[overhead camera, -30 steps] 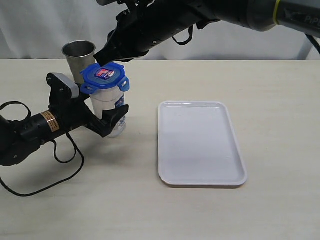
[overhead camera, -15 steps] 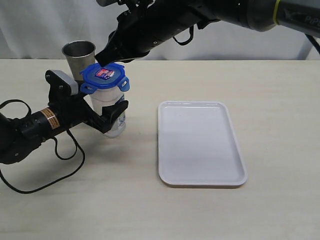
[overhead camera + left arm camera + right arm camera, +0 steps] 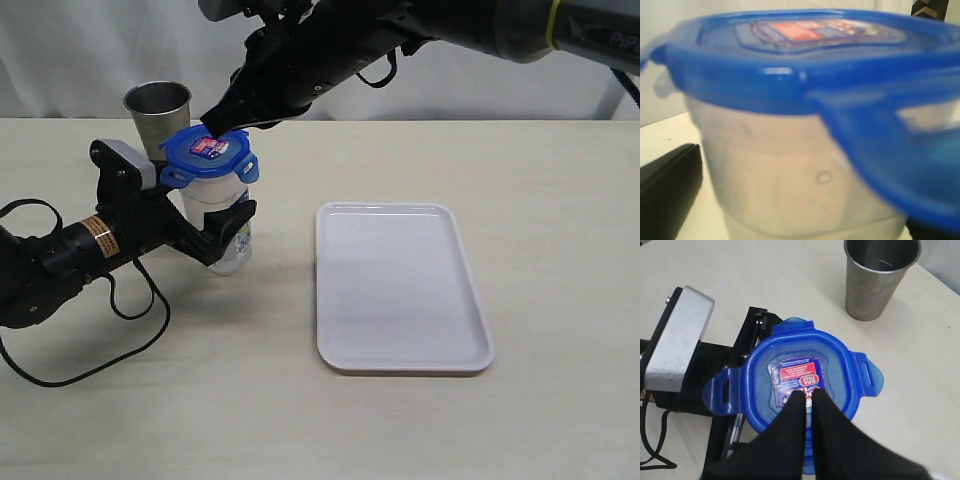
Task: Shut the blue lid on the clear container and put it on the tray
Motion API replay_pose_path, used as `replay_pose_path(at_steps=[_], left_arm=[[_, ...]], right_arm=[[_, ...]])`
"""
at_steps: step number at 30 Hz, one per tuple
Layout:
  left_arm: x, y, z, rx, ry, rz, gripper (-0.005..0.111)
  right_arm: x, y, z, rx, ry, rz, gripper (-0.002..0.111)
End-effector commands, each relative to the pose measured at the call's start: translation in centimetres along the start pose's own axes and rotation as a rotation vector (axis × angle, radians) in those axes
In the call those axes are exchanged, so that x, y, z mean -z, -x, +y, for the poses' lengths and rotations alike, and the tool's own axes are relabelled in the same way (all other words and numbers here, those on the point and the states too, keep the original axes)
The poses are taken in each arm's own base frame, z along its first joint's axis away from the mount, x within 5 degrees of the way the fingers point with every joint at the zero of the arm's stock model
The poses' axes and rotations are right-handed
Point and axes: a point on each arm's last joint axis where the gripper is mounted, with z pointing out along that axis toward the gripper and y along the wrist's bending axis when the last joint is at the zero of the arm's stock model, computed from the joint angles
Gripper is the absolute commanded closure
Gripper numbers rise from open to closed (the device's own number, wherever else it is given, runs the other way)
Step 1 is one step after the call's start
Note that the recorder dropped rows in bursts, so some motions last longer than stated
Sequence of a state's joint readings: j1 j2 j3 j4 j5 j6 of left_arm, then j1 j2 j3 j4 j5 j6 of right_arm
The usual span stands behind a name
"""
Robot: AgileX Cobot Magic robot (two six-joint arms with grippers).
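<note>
Lettering is found chiefly on the red-and-white sticker [image 3: 797, 377] in the middle of the blue lid [image 3: 795, 372], where "BPA FREE" can be read in white on the red field. The finer print around it is too small to be made out.

The lid is seated on top of the clear container [image 3: 222, 215], which stands upright on the counter [image 3: 300, 420] just in front of a grey steel cup [image 3: 158, 105]. The lid's flaps [image 3: 722, 390] are seen sticking outward from the rim. A blue-and-white label [image 3: 241, 205] is partly seen on the container's side, but nothing on it can be read.

The right tool [image 3: 806, 396] is lowered from above with its two fingers brought together, and their tips are held above the sticker. The left tool [image 3: 215, 232] is laid low along the counter with its jaws spread wide, one on either side of the container's lower body. Whether they press on it cannot be told.

The white tray [image 3: 400, 290] lies flat on the counter to the right of the container in the exterior view, apart from it.

An orange band [image 3: 97, 232] is wrapped round the left arm, and its print is not legible.
</note>
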State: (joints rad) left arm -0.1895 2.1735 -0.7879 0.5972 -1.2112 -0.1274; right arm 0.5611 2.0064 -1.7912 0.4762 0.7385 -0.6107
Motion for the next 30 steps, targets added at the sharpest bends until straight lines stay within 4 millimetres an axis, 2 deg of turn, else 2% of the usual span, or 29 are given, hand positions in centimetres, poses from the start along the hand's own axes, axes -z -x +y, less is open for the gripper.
replay_pose_path(at_steps=[1,3,4,6,7,8,9,12,17,20,25,30], left_arm=[[-0.3,0.2,-0.3,0.003,-0.008,-0.013,0.002],[-0.4,0.2,-0.6,0.003,-0.015,-0.014,0.002],[-0.5,0.2,-0.8,0.003,-0.02,-0.014,0.007],[-0.6,0.2,-1.0,0.004,-0.028,-0.014,0.027],[-0.6,0.2,-1.1,0.008,-0.031,-0.014,0.045],[-0.6,0.2,-1.1,0.006,-0.034,-0.014,0.055],[-0.6,0.2,-1.1,0.007,-0.032,-0.014,0.073],[-0.6,0.2,-1.2,0.005,-0.037,-0.013,0.104],[-0.5,0.1,-1.7,-0.022,-0.107,-0.004,0.107],[-0.3,0.0,-1.8,-0.06,-0.181,0.004,0.107],[-0.3,0.7,-1.1,-0.147,-0.403,0.007,0.107],[0.1,1.1,0.3,-0.126,-0.525,0.053,0.107]], right_arm=[[0.5,0.2,-0.2,-0.034,-0.023,-0.006,0.096],[0.5,0.1,-0.5,-0.056,-0.045,0.001,0.083],[0.6,0.1,-0.7,-0.068,-0.053,-0.003,0.074],[0.8,0.0,-1.4,-0.104,-0.07,-0.015,0.063],[1.0,-0.1,-2.0,-0.129,-0.081,-0.019,0.057],[1.1,-0.2,-2.3,-0.143,-0.085,-0.019,0.054],[1.3,-0.4,-2.8,-0.152,-0.091,-0.013,0.051],[1.6,-0.8,-3.6,-0.187,-0.095,0.004,0.051],[2.5,-1.6,-4.7,-0.227,-0.079,0.058,0.051],[3.7,-1.7,-4.9,-0.234,-0.029,0.142,0.051],[5.9,-0.7,-5.2,-0.291,0.009,0.173,0.051],[6.2,-0.9,-4.2,-0.308,0.092,0.239,0.051]])
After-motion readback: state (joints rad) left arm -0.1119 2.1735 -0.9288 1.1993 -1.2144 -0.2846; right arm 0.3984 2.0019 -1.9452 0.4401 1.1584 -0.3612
